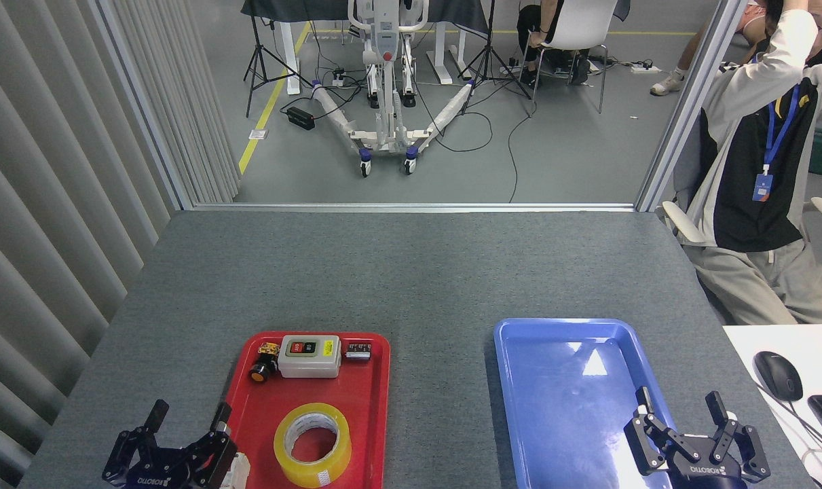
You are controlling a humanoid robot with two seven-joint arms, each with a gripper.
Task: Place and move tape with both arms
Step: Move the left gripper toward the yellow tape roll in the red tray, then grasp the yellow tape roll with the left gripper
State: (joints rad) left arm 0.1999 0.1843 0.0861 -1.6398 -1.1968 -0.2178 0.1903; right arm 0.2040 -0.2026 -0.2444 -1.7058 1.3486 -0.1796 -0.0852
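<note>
Two trays on grey felt table (411,272): red tray (244,401) left, blue tray (519,380) right, well apart. Tape (313,445) lies flat in the red tray's near half, yellow, white core showing small print I cannot read. Behind it, a switch box (309,356) with red and yellow labels, illegible. My left gripper (187,426) is spread wide, empty, just left of the red tray. My right gripper (682,411) is spread wide, empty, over the blue tray's near right corner. Both bear white lettering, seen inverted.
</note>
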